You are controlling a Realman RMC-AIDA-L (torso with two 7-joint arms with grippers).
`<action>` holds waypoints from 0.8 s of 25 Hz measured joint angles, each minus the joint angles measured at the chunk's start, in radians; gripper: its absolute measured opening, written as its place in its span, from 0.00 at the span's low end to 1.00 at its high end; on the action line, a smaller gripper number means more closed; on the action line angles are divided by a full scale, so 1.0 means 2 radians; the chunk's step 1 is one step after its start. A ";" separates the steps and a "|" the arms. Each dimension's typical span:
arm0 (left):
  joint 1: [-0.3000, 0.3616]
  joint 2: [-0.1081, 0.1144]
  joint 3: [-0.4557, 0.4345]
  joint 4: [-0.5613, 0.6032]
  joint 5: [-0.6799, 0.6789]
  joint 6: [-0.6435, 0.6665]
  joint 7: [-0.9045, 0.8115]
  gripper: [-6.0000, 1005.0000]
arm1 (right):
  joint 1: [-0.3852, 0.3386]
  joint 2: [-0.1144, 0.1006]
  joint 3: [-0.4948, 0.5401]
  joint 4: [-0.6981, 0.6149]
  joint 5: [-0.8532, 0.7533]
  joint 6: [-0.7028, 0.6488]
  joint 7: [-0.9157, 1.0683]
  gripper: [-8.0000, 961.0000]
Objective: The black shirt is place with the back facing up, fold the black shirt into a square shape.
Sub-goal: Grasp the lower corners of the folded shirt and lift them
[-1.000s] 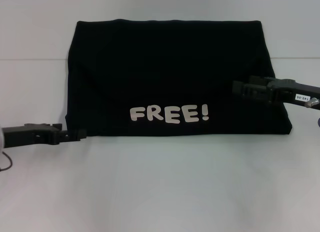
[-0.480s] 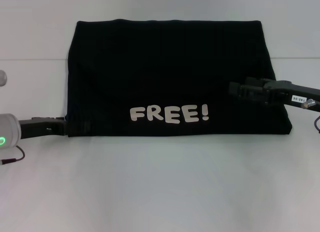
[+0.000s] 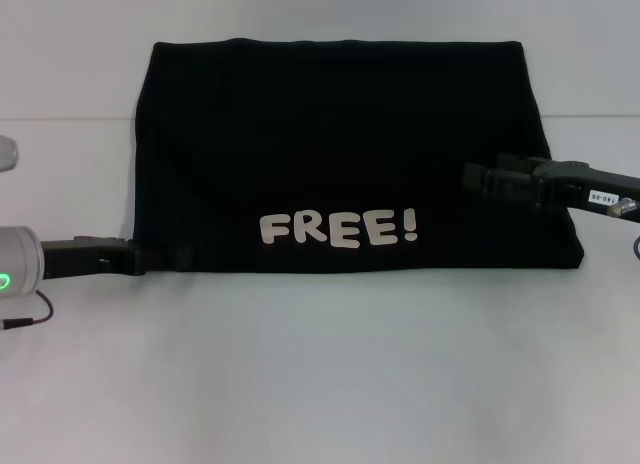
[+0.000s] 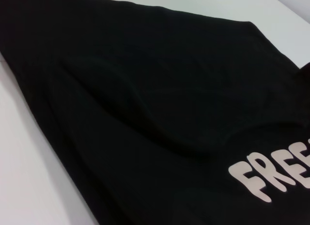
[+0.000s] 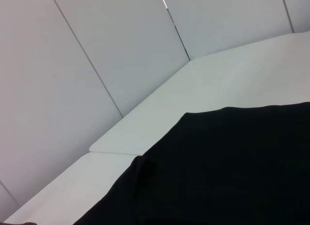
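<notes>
The left claw lies low at the near left corner of the black shirt, its dark tip against the fabric's edge, and since black metal meets black cloth there I cannot tell how its jaws stand or whether any cloth is caught between them. Its arm reaches in from the robot's left, close above the white table. The right claw is over the right part of the shirt, pointing inward towards the middle, its arm coming in from the robot's right; whether it is spread or closed I cannot tell either, nor whether it touches the cloth or only hangs above it. The shirt itself lies on the table in the middle of the head view, folded into a broad, roughly rectangular shape, wider than it is deep, with its far edge towards the back of the table and its near edge running straight across. The cream letters "FREE!" face upward close to the near edge, a little right of the middle. In the left wrist view the shirt fills most of the picture, with soft folds across it and the start of the lettering at one side. The right wrist view shows a stretch of the shirt lying on the table, with pale wall panels behind.
</notes>
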 joint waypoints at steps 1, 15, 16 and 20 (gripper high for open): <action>0.000 0.001 0.000 -0.001 0.001 -0.004 -0.001 0.88 | 0.000 0.000 0.000 0.000 0.000 0.000 0.000 0.87; -0.001 0.006 0.017 -0.010 0.002 -0.027 -0.002 0.52 | -0.001 0.000 0.001 -0.001 0.001 0.000 0.000 0.87; -0.001 0.006 0.018 -0.010 0.002 -0.027 -0.002 0.48 | -0.002 0.000 0.001 -0.001 0.001 0.000 0.000 0.87; -0.001 0.006 0.022 -0.010 0.002 -0.028 -0.002 0.29 | -0.003 -0.002 0.000 -0.001 -0.003 -0.001 0.003 0.87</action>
